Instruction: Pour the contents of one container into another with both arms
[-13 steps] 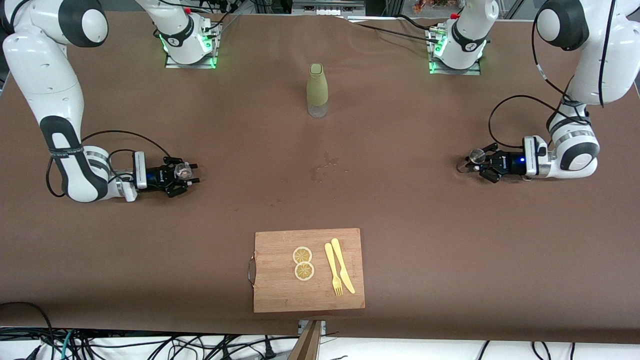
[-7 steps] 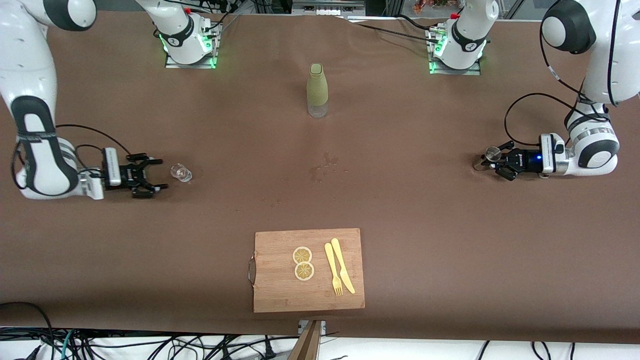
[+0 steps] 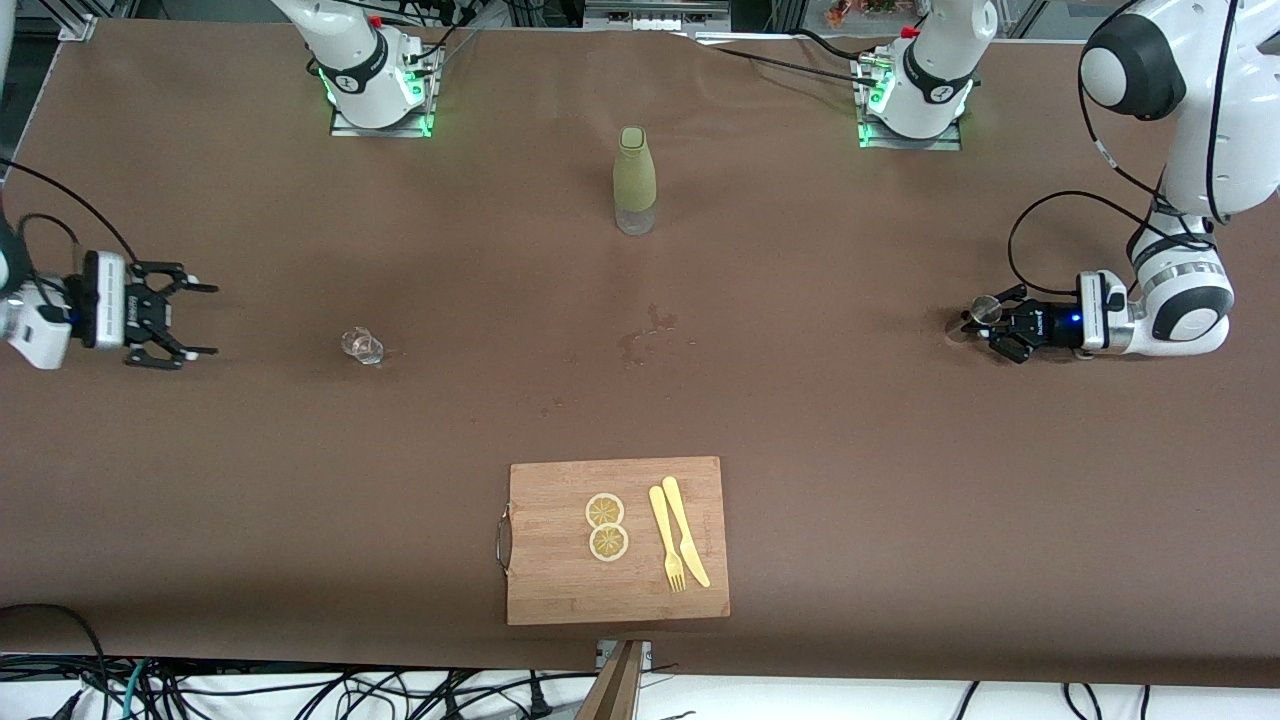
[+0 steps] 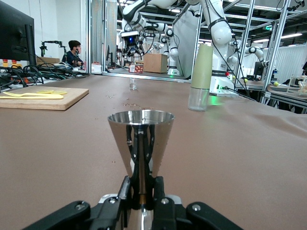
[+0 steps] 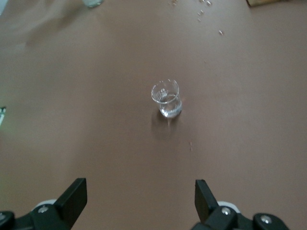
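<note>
**Steel jigger pinched, glass cup set free**

Front view: small clear glass cup (image 3: 362, 346) stood on the brown counter (image 3: 800, 420), well apart from the spread right tool (image 3: 195, 320).

Left wrist view: left tool (image 4: 142, 189) pinched a conical steel jigger (image 4: 140, 139) at its waist.

Right wrist view: the cup looked fragile and slippery; its sides are the likely hold.
</note>
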Tool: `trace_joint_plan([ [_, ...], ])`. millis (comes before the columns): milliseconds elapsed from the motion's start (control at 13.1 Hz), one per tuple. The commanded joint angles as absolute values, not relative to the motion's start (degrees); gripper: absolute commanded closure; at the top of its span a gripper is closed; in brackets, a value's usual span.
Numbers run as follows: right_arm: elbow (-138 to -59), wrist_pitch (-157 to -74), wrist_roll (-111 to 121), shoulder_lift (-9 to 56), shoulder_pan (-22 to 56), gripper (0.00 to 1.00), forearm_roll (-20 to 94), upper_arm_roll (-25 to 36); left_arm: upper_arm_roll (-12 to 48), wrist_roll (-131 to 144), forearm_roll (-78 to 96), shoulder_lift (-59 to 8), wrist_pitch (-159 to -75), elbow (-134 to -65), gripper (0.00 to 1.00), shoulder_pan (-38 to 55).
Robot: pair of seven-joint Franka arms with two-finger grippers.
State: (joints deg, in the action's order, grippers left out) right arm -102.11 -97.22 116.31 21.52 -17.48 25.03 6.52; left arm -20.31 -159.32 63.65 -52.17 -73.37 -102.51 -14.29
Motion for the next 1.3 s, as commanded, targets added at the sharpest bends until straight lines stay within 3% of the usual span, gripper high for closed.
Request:
trace_joint_plan([
  [0, -106.0, -98.3, 102.5, 13.8, -17.1, 0.00, 19.5, 6.2, -21.0, -171.1, 62.1, -53.5, -72.2, -101.3, 0.72, -15.1],
  [153, -106.0, -97.7, 93.5, 10.4, -16.3, 0.00, 15.9, 6.2, -21.0, -171.1, 61.1, -53.5, -72.2, -100.5, 0.40, -15.2],
  [229, -105.9, -96.6, 88.6, 8.8, -15.7, 0.00, 14.1, 6.2, -21.0, -171.1, 61.0, -53.5, -72.2, -100.5, 0.02, -15.2],
  [534, -105.1, -92.4, 68.1, 1.8, -10.8, 0.00, 6.2, 6.2, -23.6, -170.4, 60.0, -52.0, -72.0, -100.5, 0.00, -15.5],
  [763, -105.0, -89.0, 50.8, -2.3, -7.0, 0.00, 1.9, 6.3, -26.3, -162.9, 55.2, -46.8, -72.9, -100.5, 0.00, -15.5],
  [1221, -104.2, -87.8, 13.9, -3.6, 0.2, 0.00, -1.5, 6.2, -27.2, -131.1, 40.1, -26.7, -82.4, -101.5, 0.00, -15.6],
])
